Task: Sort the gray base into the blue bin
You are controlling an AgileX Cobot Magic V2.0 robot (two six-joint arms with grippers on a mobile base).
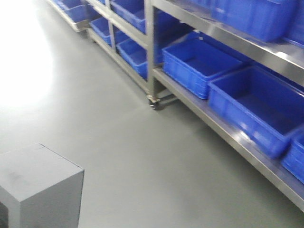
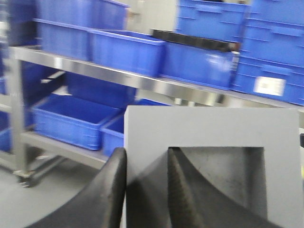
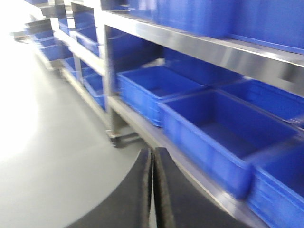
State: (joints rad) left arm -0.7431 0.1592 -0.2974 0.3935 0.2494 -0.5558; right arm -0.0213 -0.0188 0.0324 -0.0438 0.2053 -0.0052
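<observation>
Holding entry, left arm: a matte gray box-shaped base [image 2: 213, 128] is clamped in the left gripper [image 2: 147, 156]. One black ribbed finger [image 2: 183, 190] sits inside the square shallow recess. The other finger [image 2: 107, 190] lies against the outer left side, so the jaws pinch the recess wall between them. The recessed face is turned toward the wrist camera.

Right arm: the right gripper [image 3: 153, 190] is clenched on nothing, its two dark fingers pressed flat together.

Position of base: it shows in the lower left corner of the front view [image 1: 40, 185], above the plain gray floor [image 1: 142, 156] and well apart from the shelving.

Destination: a bright-blue plastic bin [image 1: 242, 118], deep, open-topped and rectangular, stands on the lowest shelf of a steel rack [image 1: 223, 128]. It is one of several alike in a row, and which one is meant cannot be told. The same low row shows beyond the base in the left wrist view [image 2: 66, 126] and close ahead in the right wrist view [image 3: 204, 142].

Governing relation: the bin lies forward and to the right of the held base, across open floor. The rack runs along the robot's right side, so the empty right arm is nearer to it than the loaded left arm.

Axis: the base looks near-cubic, with no marked long side. The bin's mouth is far wider than the base, so orientation probably matters little.

Judgement: the base has to be carried rightward and forward until it stands over the bin's mouth, clearing the rim and the shelf above.
</observation>
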